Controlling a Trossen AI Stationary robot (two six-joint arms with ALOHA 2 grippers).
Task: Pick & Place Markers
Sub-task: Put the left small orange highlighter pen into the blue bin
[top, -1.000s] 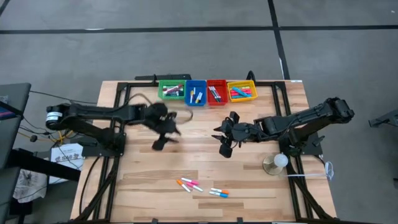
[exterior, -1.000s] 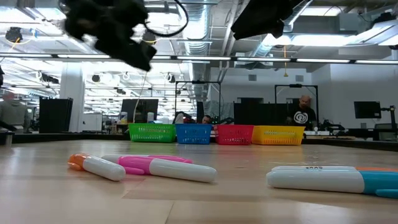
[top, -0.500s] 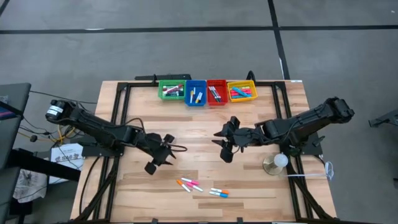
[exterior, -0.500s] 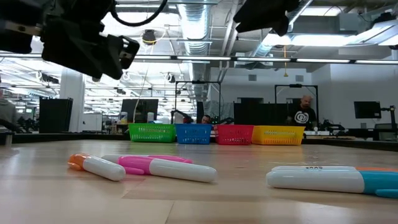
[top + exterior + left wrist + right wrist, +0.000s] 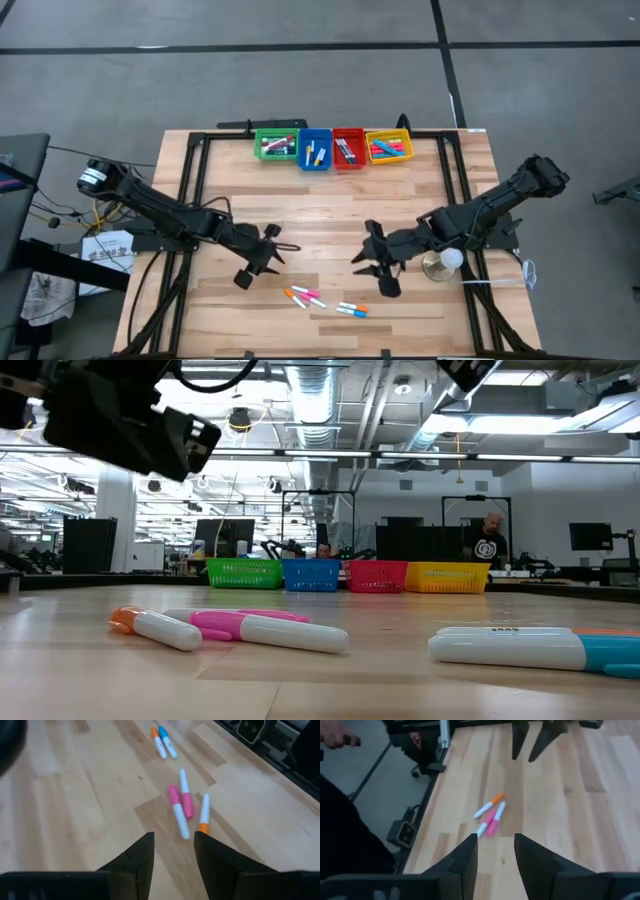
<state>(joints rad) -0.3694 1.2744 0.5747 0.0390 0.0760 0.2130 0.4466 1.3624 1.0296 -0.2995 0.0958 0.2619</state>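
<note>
Several markers lie flat on the wood table near its front edge. One cluster is pink, orange and white (image 5: 301, 297), also clear in the left wrist view (image 5: 179, 809). A blue and orange pair (image 5: 352, 309) lies to its right. My left gripper (image 5: 172, 845) hovers open just left of and behind the pink cluster (image 5: 268, 258). My right gripper (image 5: 495, 847) hovers open to the right of the markers and behind them (image 5: 366, 263), pointing at the pink cluster (image 5: 490, 817). Neither gripper holds anything.
Four small bins, green (image 5: 276, 145), blue (image 5: 315, 150), red (image 5: 348, 148) and yellow (image 5: 389, 146), stand in a row at the far edge with markers inside. A round pale object (image 5: 443, 262) sits by the right arm's base. Black frame rails (image 5: 196, 180) run along both sides.
My left gripper has swung from the table's middle toward the near edge and sunk lower, stopping beside the pink and orange markers. My right gripper has then swung toward the near edge as well, turning toward the markers. The markers have not moved.
</note>
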